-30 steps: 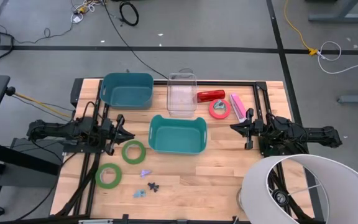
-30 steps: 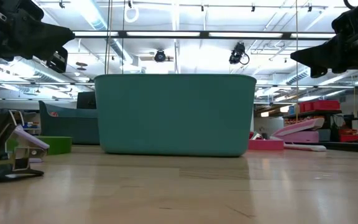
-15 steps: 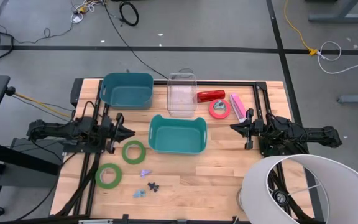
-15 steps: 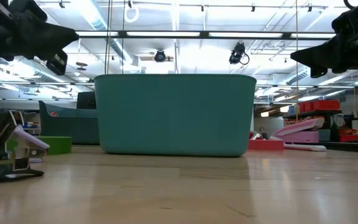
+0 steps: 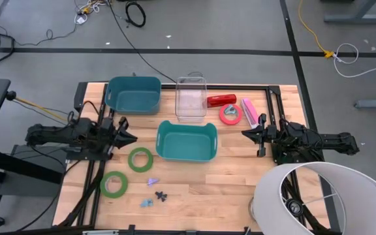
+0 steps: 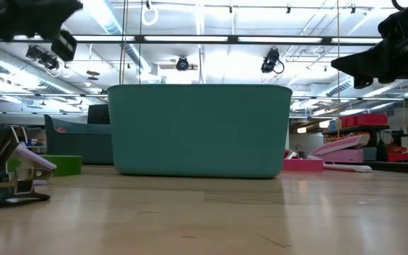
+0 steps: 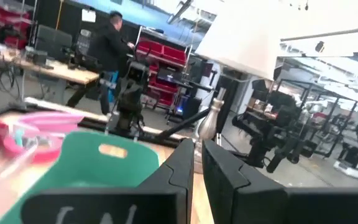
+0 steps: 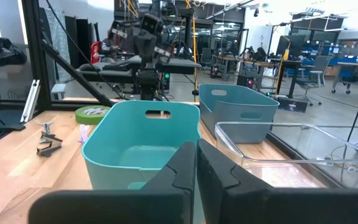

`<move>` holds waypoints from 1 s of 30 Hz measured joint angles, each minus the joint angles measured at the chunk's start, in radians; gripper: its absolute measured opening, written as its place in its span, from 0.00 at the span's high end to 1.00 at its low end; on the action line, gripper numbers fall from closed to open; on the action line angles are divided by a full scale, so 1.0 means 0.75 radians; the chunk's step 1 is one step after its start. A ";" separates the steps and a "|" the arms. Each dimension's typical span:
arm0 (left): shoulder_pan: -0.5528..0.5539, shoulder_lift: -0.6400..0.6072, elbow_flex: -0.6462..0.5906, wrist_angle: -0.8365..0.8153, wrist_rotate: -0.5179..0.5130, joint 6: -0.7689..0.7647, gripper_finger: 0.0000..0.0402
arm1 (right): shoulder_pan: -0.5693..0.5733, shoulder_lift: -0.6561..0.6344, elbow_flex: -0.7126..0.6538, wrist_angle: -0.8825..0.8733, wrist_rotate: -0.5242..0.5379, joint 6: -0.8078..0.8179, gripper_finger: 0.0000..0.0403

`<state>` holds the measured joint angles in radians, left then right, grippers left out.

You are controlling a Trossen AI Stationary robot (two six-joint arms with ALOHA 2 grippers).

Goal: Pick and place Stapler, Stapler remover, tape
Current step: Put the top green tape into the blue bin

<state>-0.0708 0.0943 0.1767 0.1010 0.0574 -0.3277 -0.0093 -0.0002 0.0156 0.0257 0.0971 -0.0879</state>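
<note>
Lying flat on pale, grained wooden table (image 5: pixel 240 176): two green ring-shaped tape rolls with open centres, one (image 5: pixel 140 159) just beside the near-left corner of the middle teal bin (image 5: pixel 187 141), the other (image 5: pixel 113 184) nearer the front edge. Resting toward the back right, a pinkish-red tape ring (image 5: pixel 230 114), between a glossy red stapler (image 5: pixel 221 100) and a pink oblong stapler (image 5: pixel 249 111). Sitting near the front, three small staple removers (image 5: pixel 153 191), purple, dark and blue.

Hovering left of the middle bin, matte dark left gripper (image 5: pixel 130 136), fingers pressed nearly together, pinching nothing. Hanging right of that bin, right gripper (image 5: pixel 245 134), fingers pressed together, empty.

Standing at the back: a second smooth teal plastic bin (image 5: pixel 133 94) with rounded corners, and a clear, see-through rectangular box (image 5: pixel 191 99).
</note>
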 joint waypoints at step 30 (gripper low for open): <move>0.000 0.701 0.787 -0.713 -0.005 0.326 0.91 | 0.000 0.000 0.000 0.000 0.000 0.000 0.96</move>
<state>-0.0708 0.6202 0.7670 -0.4334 0.0538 -0.0835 -0.0093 -0.0002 0.0154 0.0257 0.0971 -0.0879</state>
